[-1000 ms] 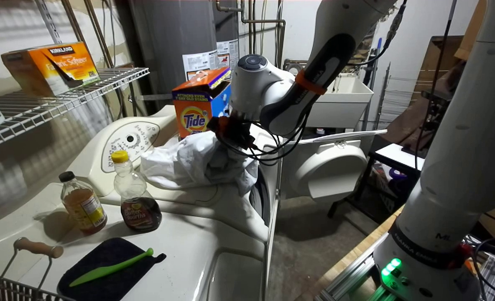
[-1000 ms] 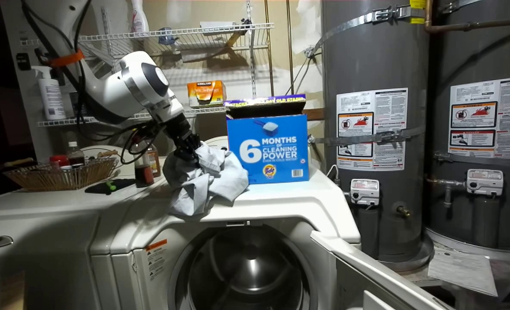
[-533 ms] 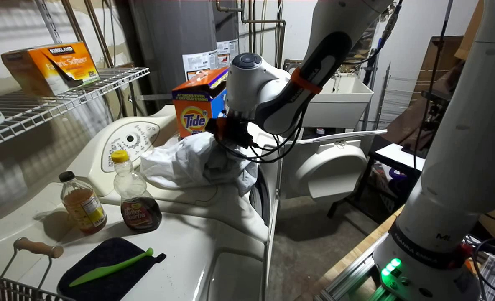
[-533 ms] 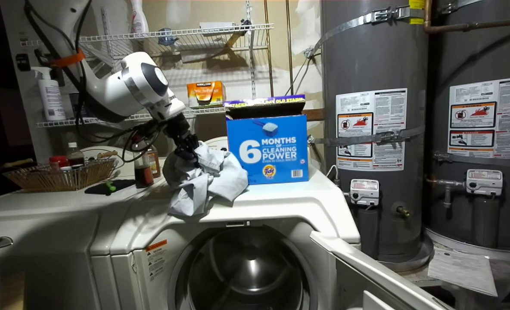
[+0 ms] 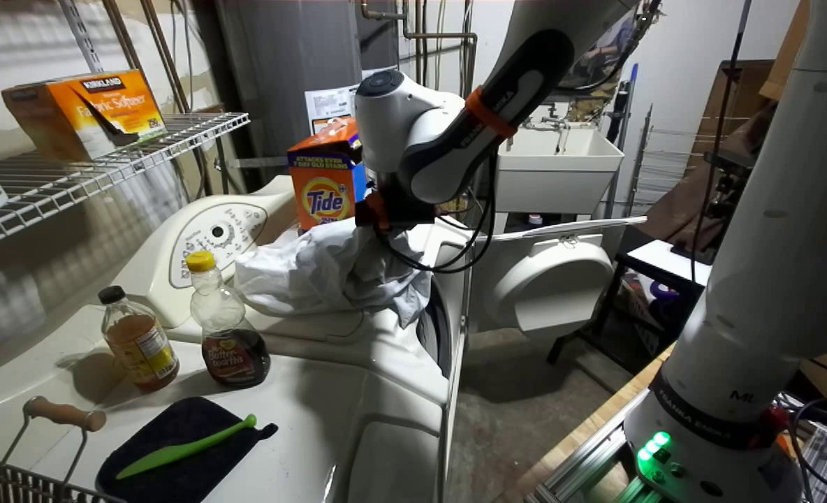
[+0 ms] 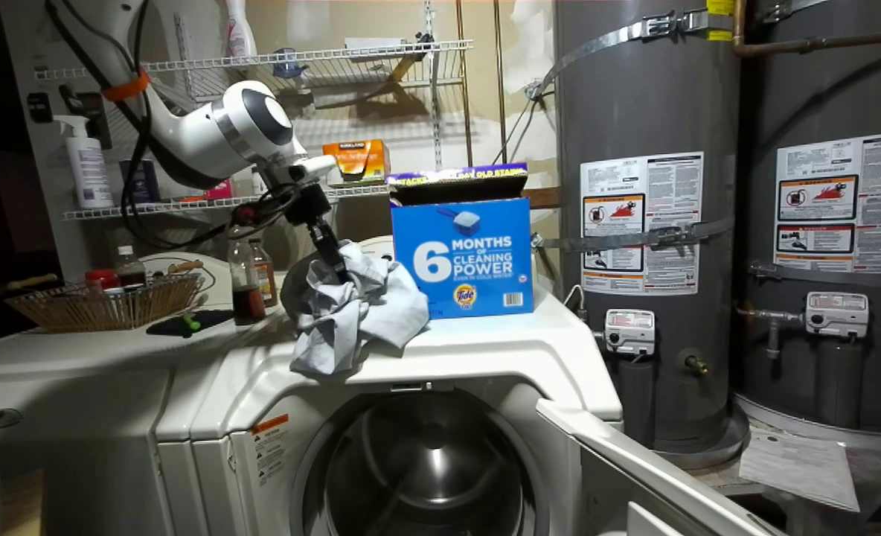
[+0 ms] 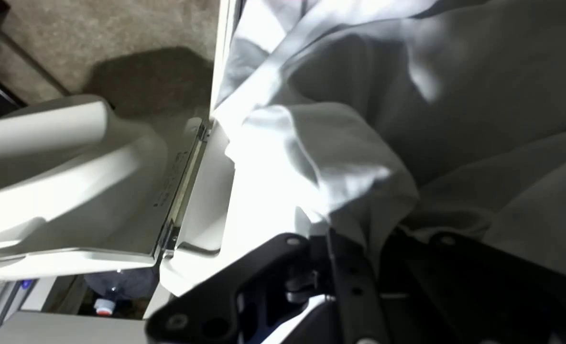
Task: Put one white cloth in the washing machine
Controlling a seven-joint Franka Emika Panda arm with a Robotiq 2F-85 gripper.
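One heap of white cloth (image 6: 373, 313) gripped on top of the washing machine (image 6: 500, 357)

The Robotiq gripper (image 6: 340, 272) points down at a slant into the cloth. In the wrist view its black fingers (image 7: 354, 301) sit close together, clamped on a raised fold. Whether the heap is a single piece or several cannot be told. It lies crumpled on the machine's top, outside the drum (image 6: 425, 447), with a corner spilling toward the front edge above the round opening. The door (image 5: 560, 279) stands swung out.

Just beside the cloth is a Tide box (image 6: 463, 253), its lid raised. A Kirkland Fabric Softener box (image 5: 85, 115) rests on a white wire shelf (image 5: 204, 126). On the adjoining white appliance (image 5: 295, 412) stand a yellow-capped Mrs. Butterworth's bottle (image 5: 235, 360), dark liquid in its lower part, and near it a black-capped bottle (image 5: 137, 349) of amber liquid. A green knife (image 5: 179, 450) lies across a dark flat pad (image 5: 197, 419). A wire basket (image 6: 106, 309) holds small containers (image 6: 131, 275). Gray water heaters (image 6: 649, 97) stand beyond the washing machine.
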